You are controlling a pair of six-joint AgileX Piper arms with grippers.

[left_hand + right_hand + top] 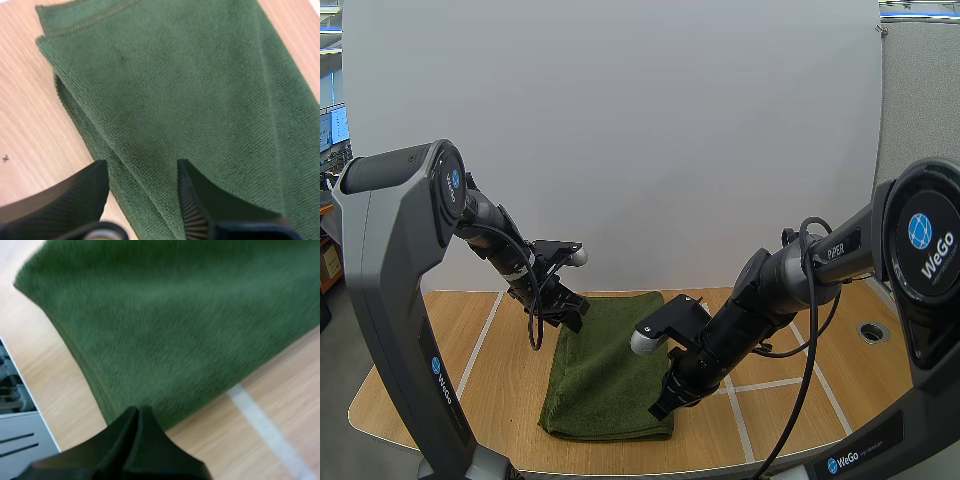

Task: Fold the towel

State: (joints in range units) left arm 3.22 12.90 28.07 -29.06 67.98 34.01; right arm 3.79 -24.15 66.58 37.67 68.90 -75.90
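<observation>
- High view: the folded towel (605, 365) lies on the table (490, 380), with the left gripper (570, 312) at its far left edge and the right gripper (660, 405) at its near right corner.
- Left wrist view: the left gripper (142, 167) is spread over the towel's (190, 90) layered edge, with bare table (30, 115) beside it.
- Right wrist view: the right gripper (137, 412) is pressed together at the towel's (175, 330) edge.

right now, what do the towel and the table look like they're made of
The towel looks like dark green terry or microfibre cloth, matte: nubby pile, with a stitched hem along one edge. The table looks like light wood or wood-look laminate, smooth: fine straight grain lines.
</observation>
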